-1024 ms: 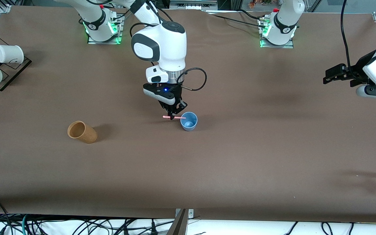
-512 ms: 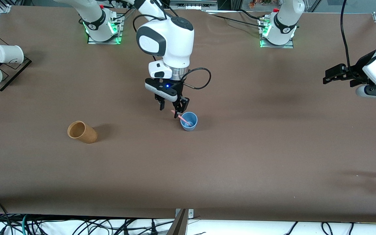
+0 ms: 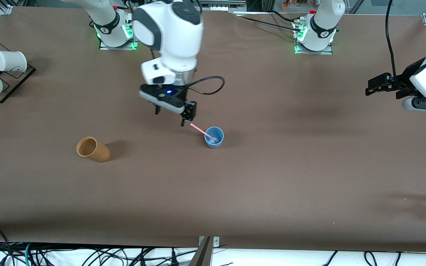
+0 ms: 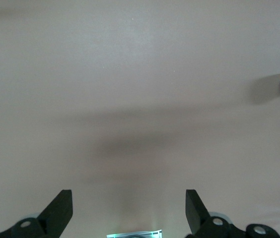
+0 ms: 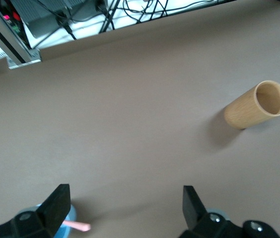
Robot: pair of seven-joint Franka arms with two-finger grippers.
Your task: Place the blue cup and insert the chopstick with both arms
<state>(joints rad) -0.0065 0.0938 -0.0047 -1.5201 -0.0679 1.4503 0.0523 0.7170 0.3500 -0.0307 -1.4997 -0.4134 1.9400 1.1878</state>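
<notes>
Light-blue, the blue cup (image 3: 214, 137) is seen upright mid-table, the chopstick (image 3: 203, 132) leaned inside it. Just above, the right gripper (image 3: 170, 115) is held wide open, nothing gripped. The left gripper (image 3: 374, 85) is parked open and empty at the left arm's end of the table.

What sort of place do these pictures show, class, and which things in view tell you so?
Most likely a robotics lab bench set up for testing. Two white arms are bolted to a brown-covered table, bundles of cables run along its edge, and a few props sit out: a blue cup holding a chopstick, and a tan cup.
</notes>
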